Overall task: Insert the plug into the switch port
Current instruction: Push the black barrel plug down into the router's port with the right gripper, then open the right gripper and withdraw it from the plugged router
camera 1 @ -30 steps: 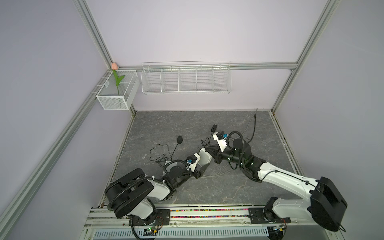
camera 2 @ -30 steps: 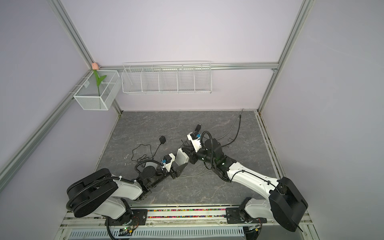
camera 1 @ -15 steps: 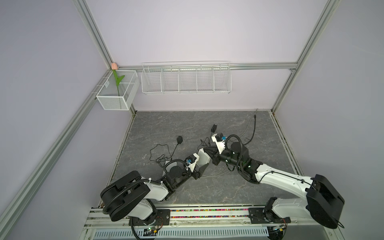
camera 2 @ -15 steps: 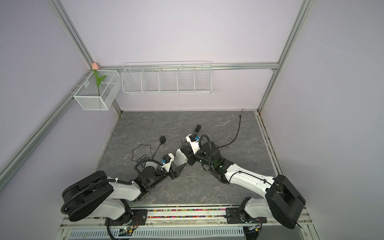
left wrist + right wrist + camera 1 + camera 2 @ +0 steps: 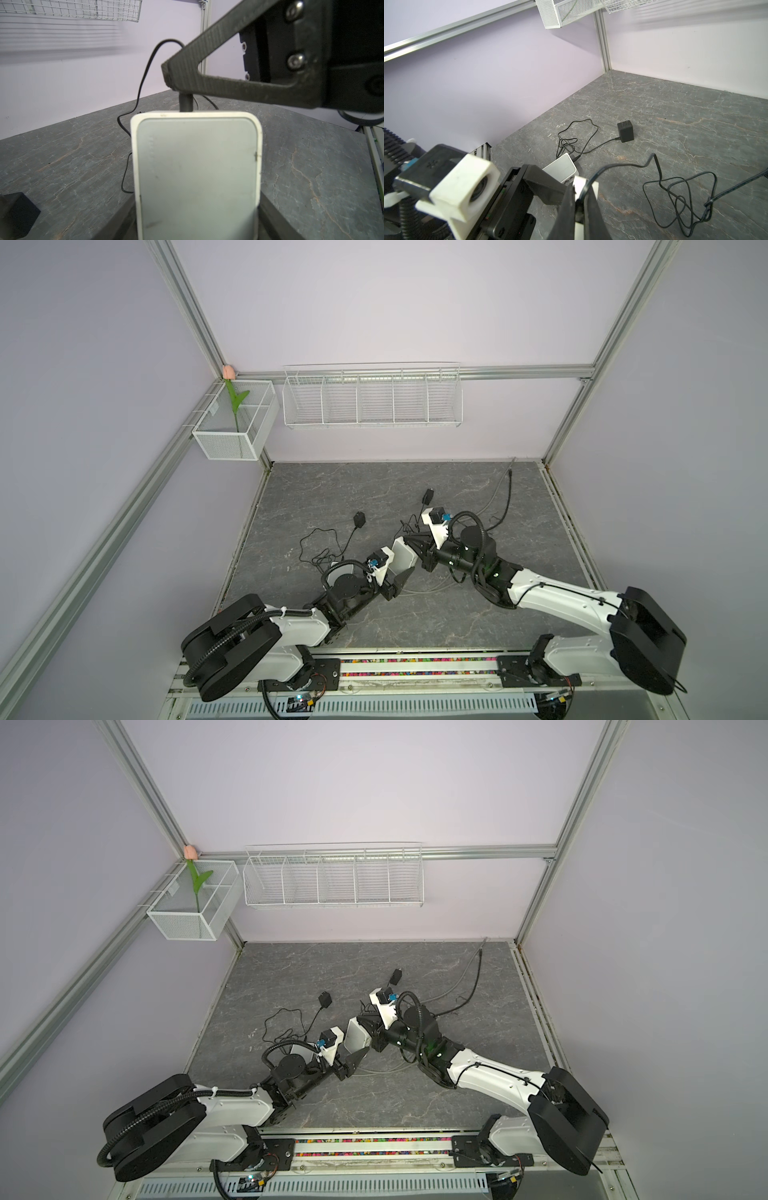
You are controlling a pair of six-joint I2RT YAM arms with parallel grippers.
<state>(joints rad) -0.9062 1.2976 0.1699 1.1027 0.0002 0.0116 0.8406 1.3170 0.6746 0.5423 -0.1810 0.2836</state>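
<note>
No readable text anywhere, tbh. Just faint marks on the switch (image 5: 197,166), way too blurry to make out.

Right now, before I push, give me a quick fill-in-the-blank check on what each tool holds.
1. The left tool grips the white ____.
2. The right tool is shut on the black ____, which touches that white device's edge.
3. The black adapter lies loose on the grey ____.

Missing words: switch; plug; table.
</note>
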